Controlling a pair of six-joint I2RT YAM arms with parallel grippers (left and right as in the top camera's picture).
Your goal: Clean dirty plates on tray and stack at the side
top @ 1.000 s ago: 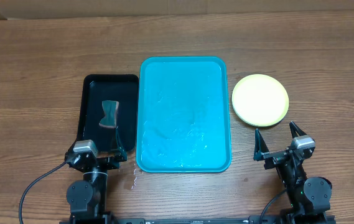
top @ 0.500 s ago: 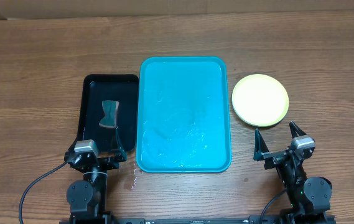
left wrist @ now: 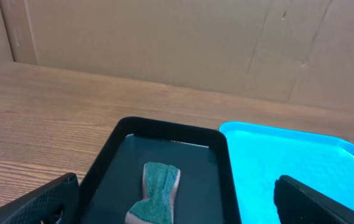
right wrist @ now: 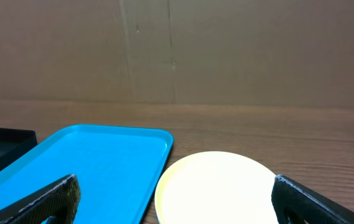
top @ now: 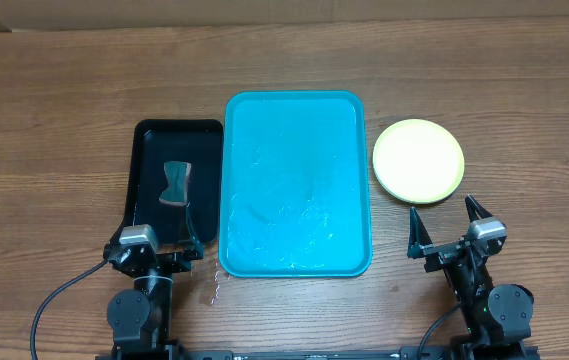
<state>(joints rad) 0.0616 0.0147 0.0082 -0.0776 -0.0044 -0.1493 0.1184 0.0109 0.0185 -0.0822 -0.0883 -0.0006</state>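
Note:
The bright cyan tray (top: 297, 180) lies mid-table with a wet sheen and no plate on it. To its right, on the wood, rests a pale yellow-green plate (top: 418, 160), clean on top; I cannot tell whether others lie under it. My right gripper (top: 441, 207) is open just in front of the plate, touching nothing. In the right wrist view the plate (right wrist: 220, 186) sits between the spread fingers of that gripper (right wrist: 173, 183), with the tray (right wrist: 96, 162) to the left. My left gripper (top: 166, 233) hangs open over the near end of a black tray.
A small black tray (top: 144, 170) lies left of the cyan one and holds a green-topped sponge (top: 175, 184). In the left wrist view the sponge (left wrist: 158, 193) lies ahead of the open left gripper (left wrist: 175, 183). A cardboard wall (left wrist: 164, 37) closes off the far side.

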